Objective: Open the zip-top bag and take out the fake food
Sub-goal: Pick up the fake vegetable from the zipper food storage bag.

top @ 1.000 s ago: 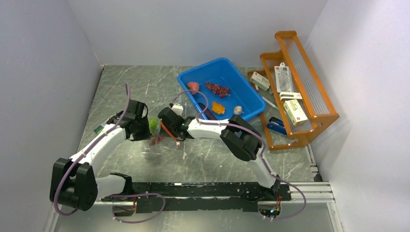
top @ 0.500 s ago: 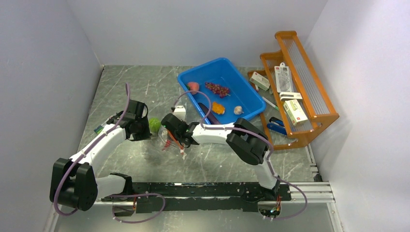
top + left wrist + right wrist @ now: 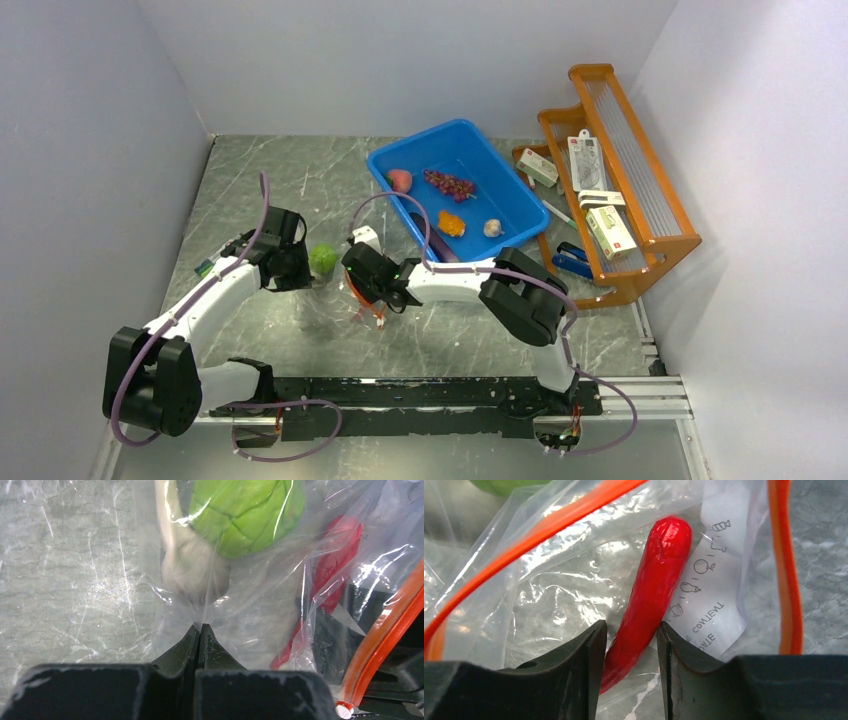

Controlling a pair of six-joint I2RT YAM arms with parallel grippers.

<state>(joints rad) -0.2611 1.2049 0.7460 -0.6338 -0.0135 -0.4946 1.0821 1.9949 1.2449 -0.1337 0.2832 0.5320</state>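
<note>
The clear zip-top bag (image 3: pixel 345 288) lies between my grippers, its orange zip strip (image 3: pixel 785 570) spread open. My left gripper (image 3: pixel 298 266) is shut on a fold of the bag's plastic (image 3: pixel 260 610), fingertips together in the left wrist view (image 3: pixel 200 626). A green ball (image 3: pixel 322 258) and a pale beige piece (image 3: pixel 195 572) sit inside the bag just beyond them. My right gripper (image 3: pixel 370 292) reaches into the bag mouth. Its jaws (image 3: pixel 631 625) stand narrowly apart, open around a red chili pepper (image 3: pixel 654 580) that lies slanted between them.
The blue bin (image 3: pixel 470 130) at the back right holds a pink-red peach (image 3: pixel 400 180), dark red grapes (image 3: pixel 450 185), an orange piece (image 3: pixel 451 222) and a beige bulb (image 3: pixel 492 228). An orange rack (image 3: pixel 640 130) with small boxes stands at the far right, a blue stapler (image 3: pixel 572 262) beside it.
My right gripper has moved toward the near edge and lower into the bag mouth. The bag mouth has shifted right with it. The left gripper has stayed in place.
</note>
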